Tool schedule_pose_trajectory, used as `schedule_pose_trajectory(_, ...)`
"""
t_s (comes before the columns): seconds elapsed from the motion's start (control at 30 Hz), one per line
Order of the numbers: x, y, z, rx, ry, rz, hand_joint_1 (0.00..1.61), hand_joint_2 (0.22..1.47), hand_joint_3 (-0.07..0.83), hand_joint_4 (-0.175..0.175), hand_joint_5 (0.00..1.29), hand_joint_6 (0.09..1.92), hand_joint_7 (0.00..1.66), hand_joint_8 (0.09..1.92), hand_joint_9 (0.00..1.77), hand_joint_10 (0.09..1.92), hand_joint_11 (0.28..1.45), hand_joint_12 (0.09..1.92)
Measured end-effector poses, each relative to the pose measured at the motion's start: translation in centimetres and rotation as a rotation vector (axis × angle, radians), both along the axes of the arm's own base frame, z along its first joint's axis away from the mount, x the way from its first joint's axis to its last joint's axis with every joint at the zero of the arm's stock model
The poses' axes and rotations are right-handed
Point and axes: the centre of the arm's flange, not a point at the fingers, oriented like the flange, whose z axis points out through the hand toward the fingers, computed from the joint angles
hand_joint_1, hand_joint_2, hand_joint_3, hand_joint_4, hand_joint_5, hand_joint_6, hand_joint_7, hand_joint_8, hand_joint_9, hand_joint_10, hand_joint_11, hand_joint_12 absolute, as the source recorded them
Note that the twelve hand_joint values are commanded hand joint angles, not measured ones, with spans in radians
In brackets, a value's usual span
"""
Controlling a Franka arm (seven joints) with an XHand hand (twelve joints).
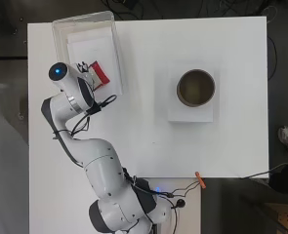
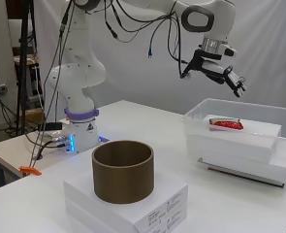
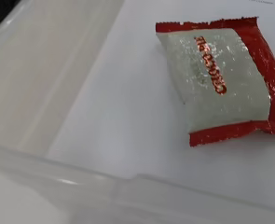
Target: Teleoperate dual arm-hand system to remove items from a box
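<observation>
A clear plastic box (image 1: pixel 60 30) (image 2: pixel 196 115) stands at the table's far left, with white flat cartons (image 2: pixel 239 141) stacked inside. On the top carton lies a red and silver snack packet (image 1: pixel 100 73) (image 2: pixel 226 124) (image 3: pixel 221 79). The hand (image 2: pixel 225 74) hovers low over the box's near end, fingers straight and angled down toward the packet, holding nothing. In the overhead view the arm covers most of the hand (image 1: pixel 87 73), which sits just left of the packet. The wrist view shows the packet flat on the carton behind the box's clear rim (image 3: pixel 127 186).
A brown cardboard ring (image 1: pixel 195 87) (image 2: pixel 123 170) stands on a white carton (image 1: pixel 190 114) (image 2: pixel 147 206) at the table's middle right. An orange clip (image 1: pixel 200 179) (image 2: pixel 30 170) sits at the near table edge. Cables trail from the arm's base.
</observation>
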Motion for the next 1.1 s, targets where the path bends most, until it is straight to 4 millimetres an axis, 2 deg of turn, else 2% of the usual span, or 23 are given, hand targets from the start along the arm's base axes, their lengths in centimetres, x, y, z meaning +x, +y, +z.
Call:
schedule_pose_trajectory(0.1,0.8,-2.1,-2.4,-0.012,0.041,-0.029,0.19,0.98,0.003,0.015,0.4,0.09,0.51,0.09,0.59,0.09,0.59,0.09)
schedule_pose_trajectory(0.23,1.6,-3.8,-4.1,-0.016,0.064,-0.043,0.18,0.98,0.003,0.014,0.39,0.09,0.51,0.09,0.58,0.09,0.59,0.09)
schedule_pose_trajectory(0.53,2.4,-4.3,-4.5,-0.025,0.055,-0.038,0.15,0.97,-0.002,0.015,0.39,0.09,0.47,0.09,0.56,0.09,0.58,0.09)
schedule_pose_trajectory(0.67,4.1,-5.1,-8.2,-0.048,0.101,-0.033,0.16,0.98,0.0,0.003,0.34,0.09,0.4,0.09,0.51,0.09,0.56,0.09)
schedule_pose_trajectory(0.73,4.4,-5.1,-8.7,-0.048,0.104,-0.03,0.16,0.97,-0.001,0.001,0.33,0.09,0.4,0.09,0.5,0.09,0.55,0.09)
schedule_pose_trajectory(0.77,4.4,-5.1,-8.0,-0.048,0.088,-0.028,0.17,0.97,-0.002,0.004,0.33,0.09,0.41,0.09,0.5,0.09,0.55,0.09)
schedule_pose_trajectory(0.83,4.1,-5.0,-4.6,-0.025,0.037,-0.016,0.17,0.97,-0.003,0.011,0.33,0.09,0.42,0.09,0.5,0.09,0.55,0.09)
schedule_pose_trajectory(0.87,3.6,-4.9,-2.5,-0.001,0.009,-0.008,0.16,0.97,-0.004,0.014,0.34,0.09,0.42,0.09,0.5,0.09,0.55,0.09)
schedule_pose_trajectory(0.9,2.8,-4.7,0.9,0.039,-0.035,0.005,0.16,0.96,-0.004,0.017,0.33,0.09,0.42,0.09,0.5,0.09,0.55,0.09)
schedule_pose_trajectory(0.97,1.4,-4.7,5.3,0.074,-0.104,0.013,0.15,0.96,-0.004,0.018,0.32,0.09,0.43,0.09,0.51,0.09,0.55,0.09)
schedule_pose_trajectory(1.03,0.5,-5.1,7.8,0.067,-0.156,0.004,0.14,0.96,-0.005,0.016,0.31,0.09,0.44,0.09,0.51,0.09,0.56,0.09)
schedule_pose_trajectory(1.1,0.5,-5.6,7.9,0.018,-0.182,-0.021,0.15,0.95,-0.006,0.012,0.31,0.09,0.44,0.09,0.52,0.09,0.56,0.09)
